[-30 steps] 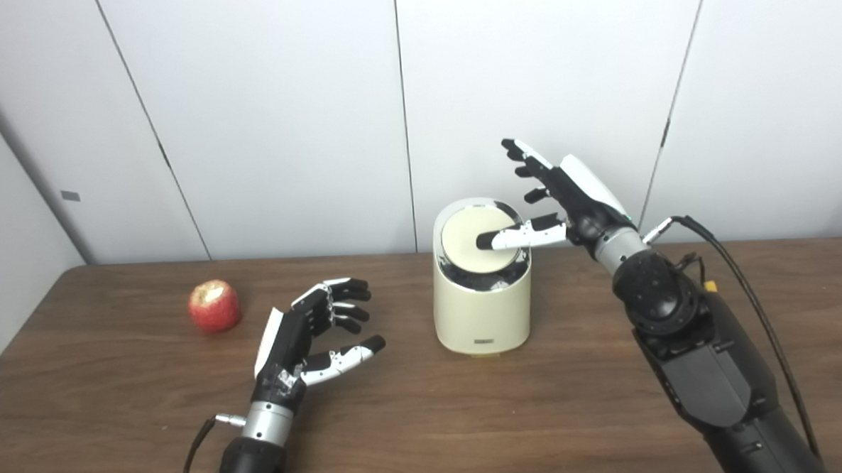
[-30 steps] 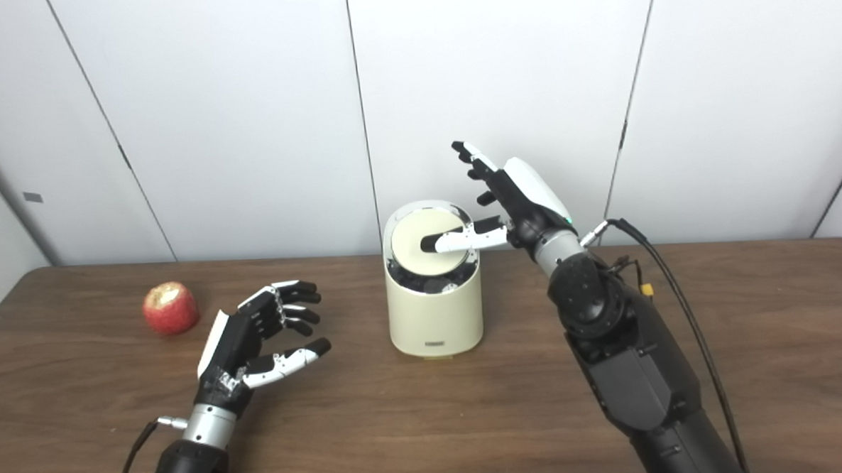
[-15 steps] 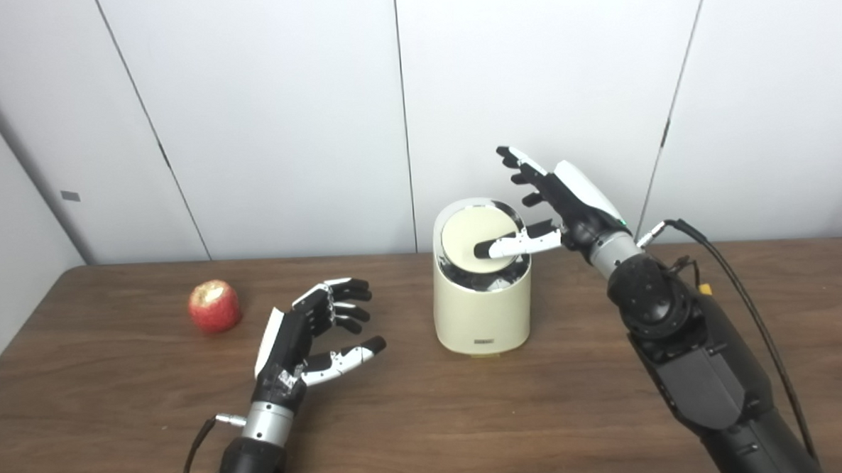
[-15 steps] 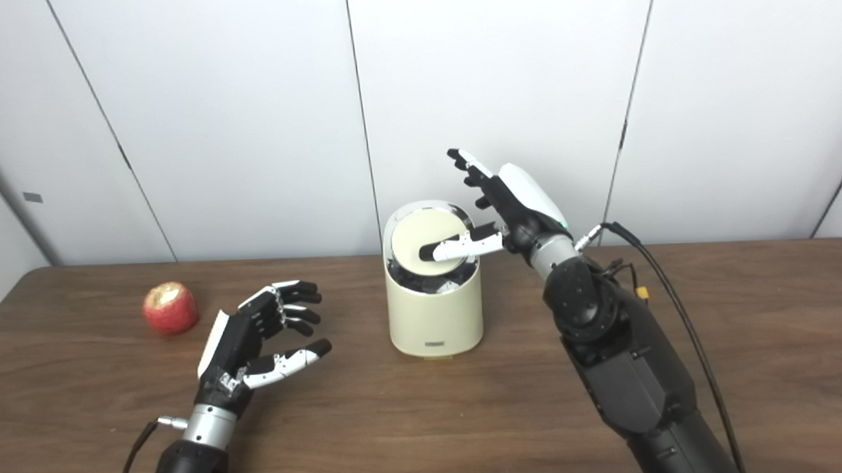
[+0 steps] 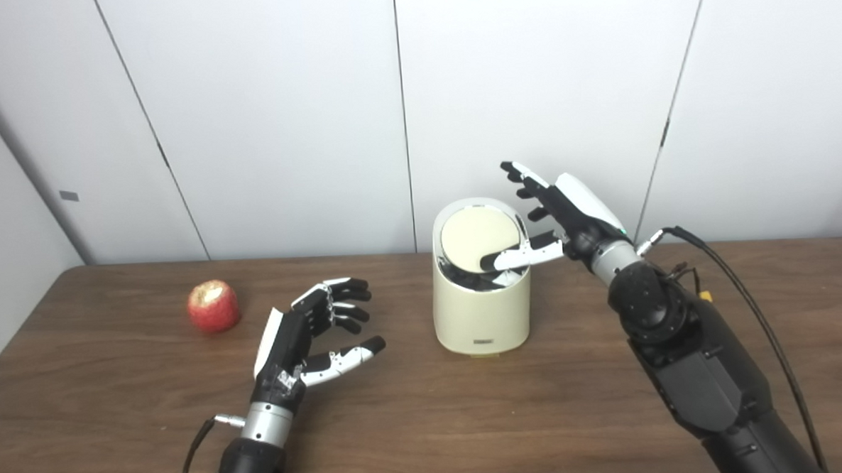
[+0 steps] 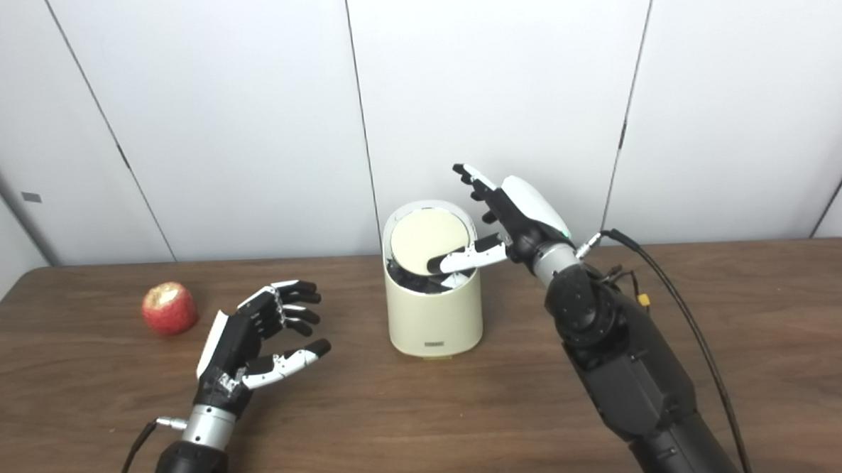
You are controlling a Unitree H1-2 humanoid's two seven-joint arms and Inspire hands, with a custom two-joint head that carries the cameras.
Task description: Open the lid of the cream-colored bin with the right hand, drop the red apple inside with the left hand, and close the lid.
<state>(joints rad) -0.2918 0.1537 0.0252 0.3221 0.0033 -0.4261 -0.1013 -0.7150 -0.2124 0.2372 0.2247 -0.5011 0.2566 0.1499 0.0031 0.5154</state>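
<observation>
On table (image 5: pixel 428 407) | cream bin (image 5: pixel 481 312) | round lid (image 5: pixel 476 240) tilted, front edge down

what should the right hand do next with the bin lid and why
Probably keep pressing the lid down at its near edge with the right hand: the disc is only partly tipped in the cream-colored bin, the gap looks too narrow for the red apple, and the open left hand holds nothing.
</observation>
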